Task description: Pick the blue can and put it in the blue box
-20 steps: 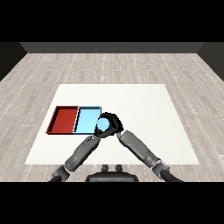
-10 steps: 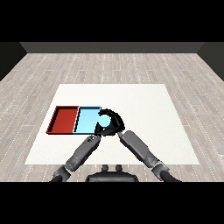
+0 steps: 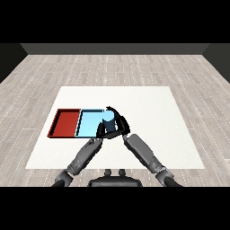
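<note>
A dark blue can with a light blue top (image 3: 108, 120) stands at the blue tray's (image 3: 88, 123) right edge, the right hand's (image 3: 119, 125) fingers curled around it; left hand's (image 3: 102, 132) fingers unclear.

worktop (image 3: 152, 112) looks plain matt white, dead smooth, while the floor (image 3: 112, 67) around it reads as pale grey wood planks with visible grain. red tray (image 3: 67, 122) and blue tray (image 3: 90, 123) at 9 o'clock look like flat matt plastic, forearms (image 3: 143, 152) a dull grey, slightly sheeny
</note>
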Controlling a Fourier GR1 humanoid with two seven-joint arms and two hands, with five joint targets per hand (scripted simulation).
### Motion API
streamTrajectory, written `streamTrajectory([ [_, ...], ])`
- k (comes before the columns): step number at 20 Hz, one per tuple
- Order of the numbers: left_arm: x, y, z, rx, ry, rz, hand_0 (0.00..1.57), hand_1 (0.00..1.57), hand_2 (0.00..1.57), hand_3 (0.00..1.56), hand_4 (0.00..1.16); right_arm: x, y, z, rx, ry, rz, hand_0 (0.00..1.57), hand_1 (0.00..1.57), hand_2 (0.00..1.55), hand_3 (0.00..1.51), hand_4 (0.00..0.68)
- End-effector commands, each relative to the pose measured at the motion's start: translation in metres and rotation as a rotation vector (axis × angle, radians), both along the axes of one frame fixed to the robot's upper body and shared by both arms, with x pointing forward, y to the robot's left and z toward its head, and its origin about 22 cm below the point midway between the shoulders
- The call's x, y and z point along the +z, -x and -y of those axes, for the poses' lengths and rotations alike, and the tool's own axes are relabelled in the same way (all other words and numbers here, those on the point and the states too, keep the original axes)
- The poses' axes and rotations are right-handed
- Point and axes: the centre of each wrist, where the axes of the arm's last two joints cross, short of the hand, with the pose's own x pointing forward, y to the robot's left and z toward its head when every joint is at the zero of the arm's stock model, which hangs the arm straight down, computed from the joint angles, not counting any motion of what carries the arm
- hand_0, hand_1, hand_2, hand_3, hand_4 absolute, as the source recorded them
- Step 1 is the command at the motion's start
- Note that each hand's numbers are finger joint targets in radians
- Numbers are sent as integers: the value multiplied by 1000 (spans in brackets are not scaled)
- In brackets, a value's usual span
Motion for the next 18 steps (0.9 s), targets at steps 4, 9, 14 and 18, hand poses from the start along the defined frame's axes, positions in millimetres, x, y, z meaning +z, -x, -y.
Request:
streamTrajectory([
  [4, -7, 1, -6, 1, -13, 23, 1571, 1571, 1571, 1511, 1131, -16, 0, 27, -6, -53, -26, 0, 0, 0, 0, 0],
  [9, -17, 5, 2, 37, -43, 19, 1571, 1571, 1571, 1500, 1131, 29, 14, 50, -31, -57, 19, 0, 0, 0, 0, 0],
  [14, -9, -12, -19, 43, -57, 27, 1571, 1571, 1571, 1494, 1125, 26, 36, 70, -105, -85, 38, 0, 0, 0, 0, 0],
  [18, -21, -1, -20, 73, -118, 21, 1571, 1571, 1571, 1492, 1130, 37, 55, 108, -140, -121, 72, 0, 0, 0, 0, 0],
])
